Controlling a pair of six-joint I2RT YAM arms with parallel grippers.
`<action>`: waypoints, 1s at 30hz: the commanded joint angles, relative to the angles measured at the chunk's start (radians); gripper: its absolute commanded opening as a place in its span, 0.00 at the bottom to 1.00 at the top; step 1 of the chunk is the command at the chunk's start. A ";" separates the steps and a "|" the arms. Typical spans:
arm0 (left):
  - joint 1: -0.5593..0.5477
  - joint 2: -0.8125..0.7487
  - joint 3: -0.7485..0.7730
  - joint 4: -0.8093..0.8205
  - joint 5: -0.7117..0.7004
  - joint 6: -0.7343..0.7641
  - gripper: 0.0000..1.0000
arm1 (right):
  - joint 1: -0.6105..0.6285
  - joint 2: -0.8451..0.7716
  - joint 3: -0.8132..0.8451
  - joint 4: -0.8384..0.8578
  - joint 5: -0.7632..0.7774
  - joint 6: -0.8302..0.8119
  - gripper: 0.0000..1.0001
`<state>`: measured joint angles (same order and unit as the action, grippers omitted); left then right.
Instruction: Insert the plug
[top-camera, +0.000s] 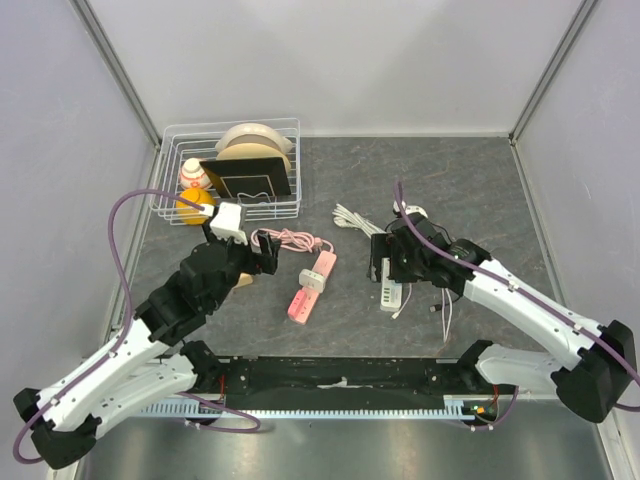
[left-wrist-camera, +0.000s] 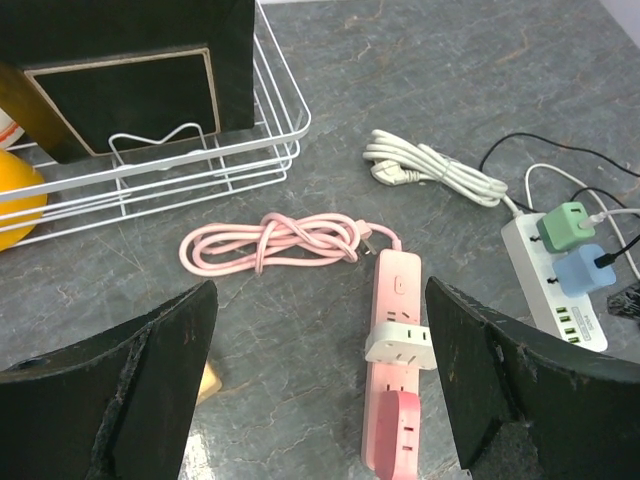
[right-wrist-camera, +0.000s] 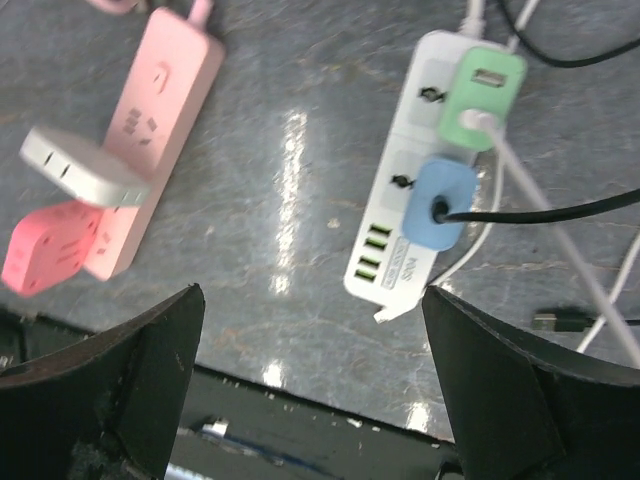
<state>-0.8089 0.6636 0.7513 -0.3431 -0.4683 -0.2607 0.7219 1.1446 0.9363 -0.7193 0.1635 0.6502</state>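
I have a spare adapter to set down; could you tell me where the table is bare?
Widest: the back of the table, behind the coiled white cord and right of the wire basket. A narrower lane runs between the pink power strip and the white power strip. Crowded: thin cables right of the white strip; coiled pink cord before the basket.
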 joint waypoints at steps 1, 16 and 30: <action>0.004 0.019 0.008 -0.003 0.008 -0.041 0.91 | -0.001 -0.037 0.052 -0.014 -0.160 -0.098 0.98; -0.013 0.361 0.128 -0.178 0.218 -0.239 0.92 | -0.001 -0.065 0.085 0.099 -0.211 -0.299 0.98; -0.010 0.449 0.198 -0.189 0.155 -0.324 0.93 | -0.131 -0.108 0.004 0.238 -0.058 -0.308 0.98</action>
<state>-0.8433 1.1110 0.8913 -0.5430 -0.2867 -0.5270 0.6674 1.0313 0.9432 -0.5594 0.0601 0.3653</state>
